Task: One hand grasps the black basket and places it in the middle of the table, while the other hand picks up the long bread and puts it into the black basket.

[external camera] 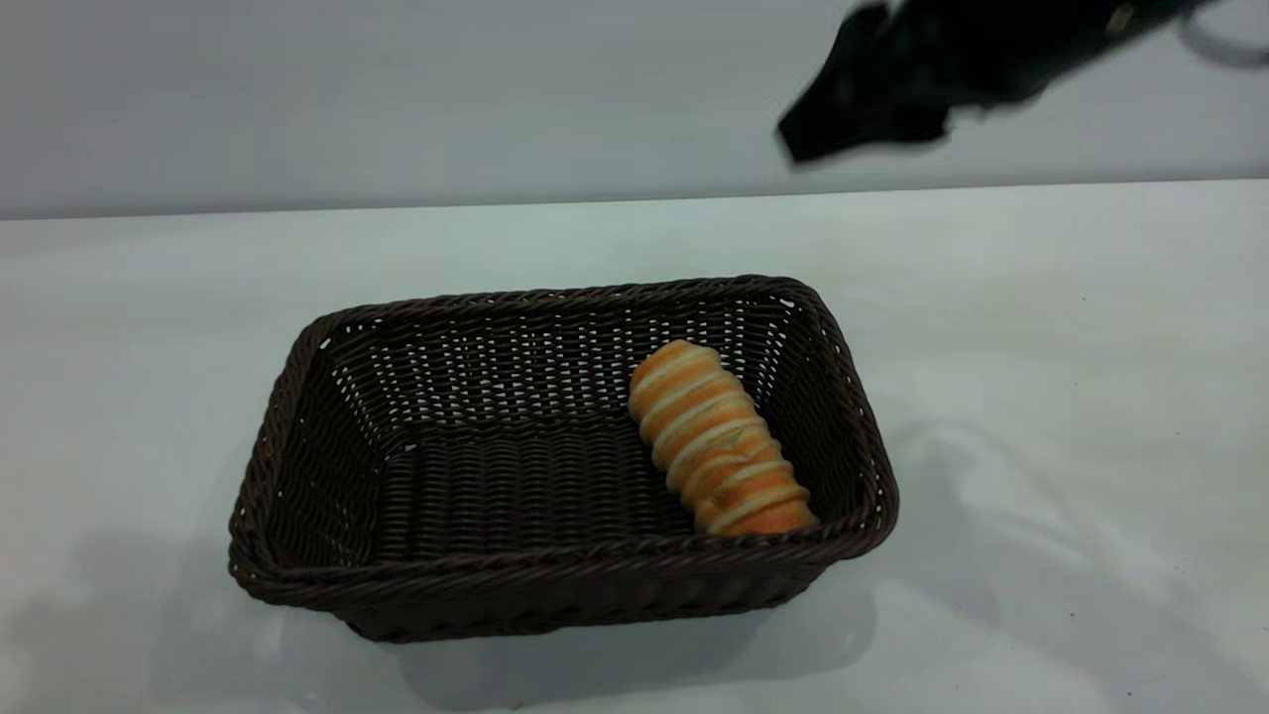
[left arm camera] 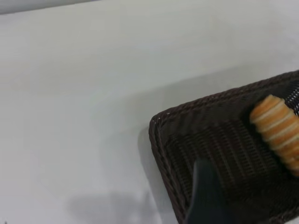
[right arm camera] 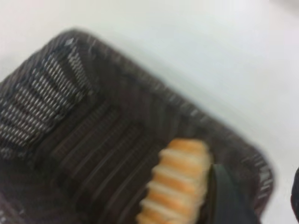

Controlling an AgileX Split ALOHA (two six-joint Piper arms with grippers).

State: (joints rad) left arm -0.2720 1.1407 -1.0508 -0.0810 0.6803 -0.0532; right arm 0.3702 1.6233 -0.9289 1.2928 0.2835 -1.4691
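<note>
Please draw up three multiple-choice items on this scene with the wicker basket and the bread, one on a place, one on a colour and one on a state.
1. Where is the long bread?
A. on the table beside the basket
B. inside the black basket, by its right side wall
C. held in a gripper

2. What colour are the stripes across the bread?
A. pale cream
B. green
C. black

3. How does the right gripper stand?
A. clamped on the basket rim
C. resting on the table
B. raised in the air, holding nothing

Answers: 1 B, the loaf lies on the basket floor along the right wall. 2 A, cream ridges cross the golden-orange crust. 3 B, it hangs above and behind the basket, clear of everything.
</note>
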